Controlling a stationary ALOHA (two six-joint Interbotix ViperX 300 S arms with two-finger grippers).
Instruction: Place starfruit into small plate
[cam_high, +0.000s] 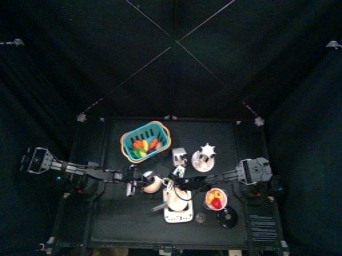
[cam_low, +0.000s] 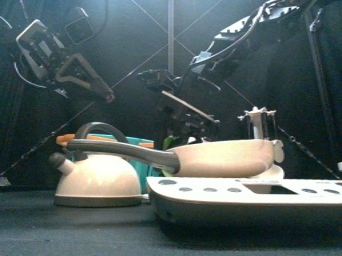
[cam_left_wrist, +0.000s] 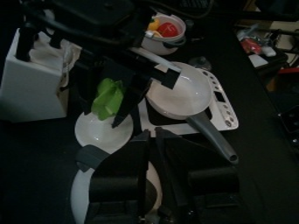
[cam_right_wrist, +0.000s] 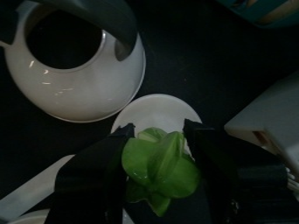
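Note:
My right gripper (cam_right_wrist: 158, 144) is shut on a green lobed fruit-like piece (cam_right_wrist: 158, 168) and holds it just above a white round plate (cam_right_wrist: 158, 112). The left wrist view shows the same green piece (cam_left_wrist: 108, 98) over that plate (cam_left_wrist: 103, 129). A small round dish (cam_left_wrist: 167, 29) lies farther off, with a red piece and a yellow-orange piece (cam_left_wrist: 155, 26) in it. It shows reddish in the top view (cam_high: 218, 201). My left gripper (cam_left_wrist: 158, 166) is all but shut and empty, high above the white kettle (cam_high: 154, 183).
A teal basket (cam_high: 146, 141) with orange and green pieces stands at the back. A white pan (cam_left_wrist: 176, 94), a white tray (cam_left_wrist: 225, 98) and a white box (cam_left_wrist: 35, 79) crowd round the plate. The kettle (cam_low: 100, 168) and pan (cam_low: 230, 155) fill the table's front.

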